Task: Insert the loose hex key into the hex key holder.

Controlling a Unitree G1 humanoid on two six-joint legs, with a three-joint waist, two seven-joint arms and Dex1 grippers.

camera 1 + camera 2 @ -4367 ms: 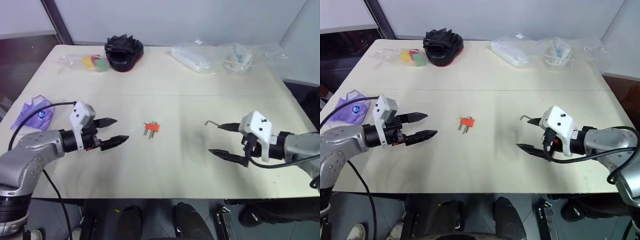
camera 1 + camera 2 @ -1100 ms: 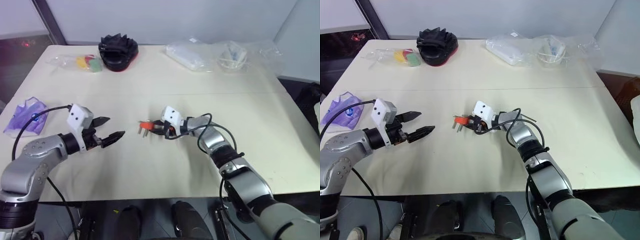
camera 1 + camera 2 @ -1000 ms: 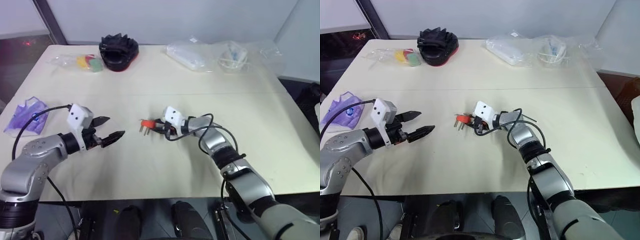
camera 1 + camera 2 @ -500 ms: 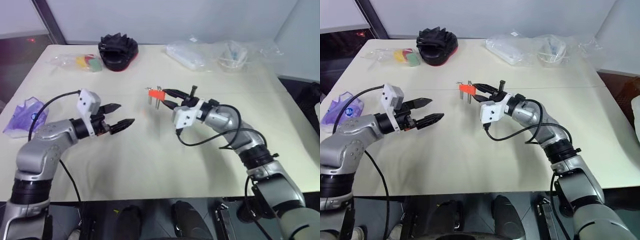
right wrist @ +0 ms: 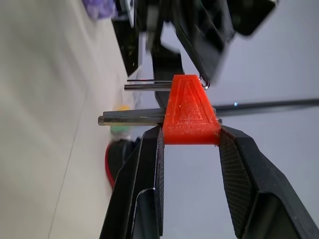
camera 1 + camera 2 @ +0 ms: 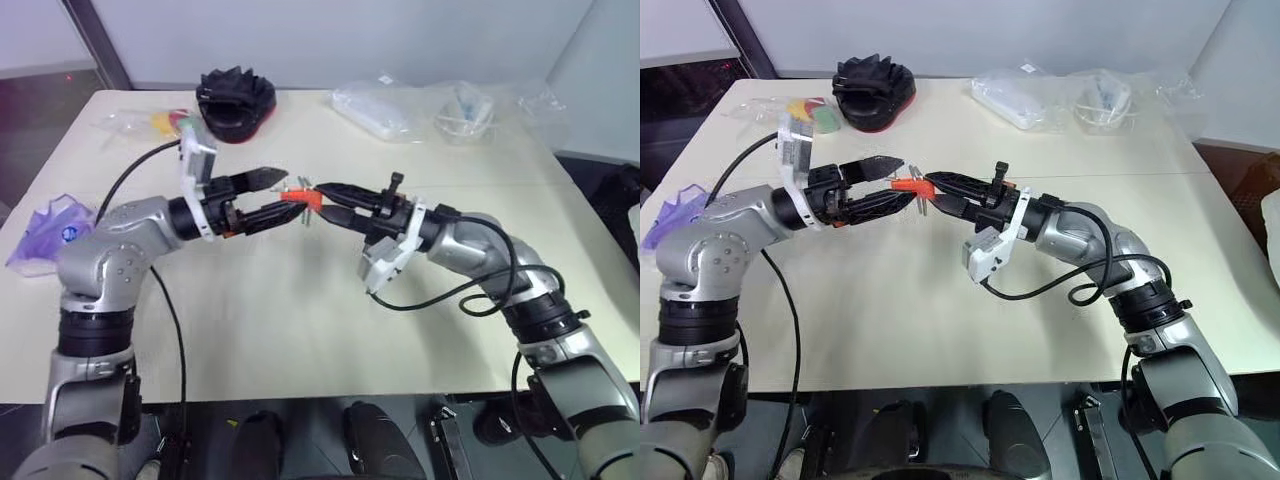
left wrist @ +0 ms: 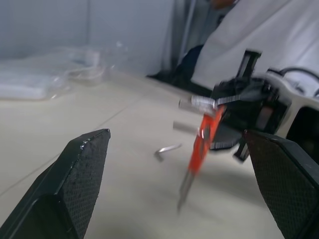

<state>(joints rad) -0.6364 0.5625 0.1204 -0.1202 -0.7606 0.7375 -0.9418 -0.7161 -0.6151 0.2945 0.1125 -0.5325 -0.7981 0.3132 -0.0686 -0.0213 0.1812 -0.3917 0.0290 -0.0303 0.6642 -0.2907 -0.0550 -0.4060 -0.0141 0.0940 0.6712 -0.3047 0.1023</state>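
Note:
My right gripper [image 6: 318, 196] is shut on the hex key holder [image 6: 303, 198], a small red-orange block with short metal keys sticking out, and holds it in the air above the table's middle. In the right wrist view the holder [image 5: 191, 112] is pinched between both fingers [image 5: 149, 169]. My left gripper [image 6: 282, 191] is open and points at it from the left, one finger on each side of the holder and not touching it. The loose hex key [image 7: 167, 149] lies flat on the table beneath and beyond the holder [image 7: 202, 144].
A black, red-rimmed round object [image 6: 237, 100] sits at the back left beside a bag of coloured pieces [image 6: 170, 122]. Clear plastic bags [image 6: 400, 105] lie along the back right. A purple bag [image 6: 55, 225] rests near the left edge.
The right gripper lifted the holder off the table and rolled its wrist. The left gripper rose and swung right until its open fingers flank the holder.

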